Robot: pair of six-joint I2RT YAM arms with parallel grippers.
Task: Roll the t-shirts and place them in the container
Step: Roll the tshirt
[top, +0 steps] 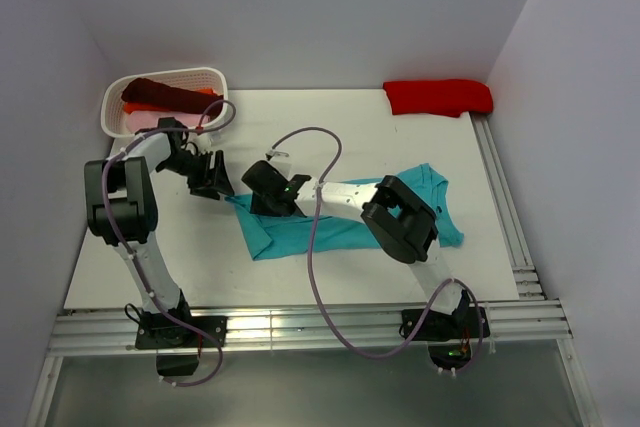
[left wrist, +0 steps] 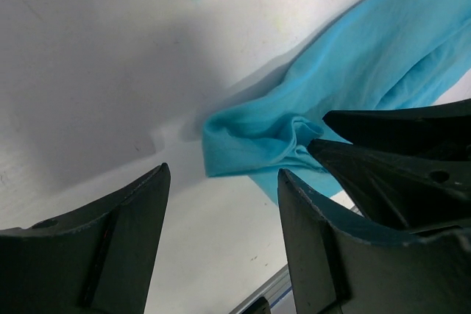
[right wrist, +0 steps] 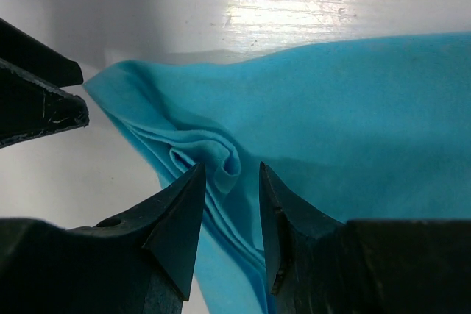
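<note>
Overhead view with both wrist views. A teal t-shirt (top: 280, 237), folded into a long band, lies across the middle of the white surface (top: 400, 147), with its collar end toward the right. The right gripper (top: 262, 192) sits at the band's left corner. In the right wrist view its jaws (right wrist: 231, 167) stand partly open astride a bunched fold of the teal cloth, and no pinch is visible. The left gripper (top: 212, 185) is just beside that corner, over bare surface. In the left wrist view its jaws (left wrist: 223, 170) are open and hold nothing, and the cloth corner lies just beyond the tips. The two grippers are close together, and each shows in the other's wrist view. The right forearm and its purple cable (top: 318, 247) cross over the shirt and hide part of its middle. At the far left corner a white basket (top: 110, 112) holds a maroon t-shirt (top: 165, 95) over orange and pink cloth. The left arm's cable passes just in front of the basket. A red t-shirt (top: 438, 97) lies folded at the far right corner, well apart from the arms. Walls close in the far, left and right sides. Metal rails (top: 300, 327) run along the near edge and the right edge. Bare surface lies between the teal shirt and the far wall, and between the shirt and the near rail.
</note>
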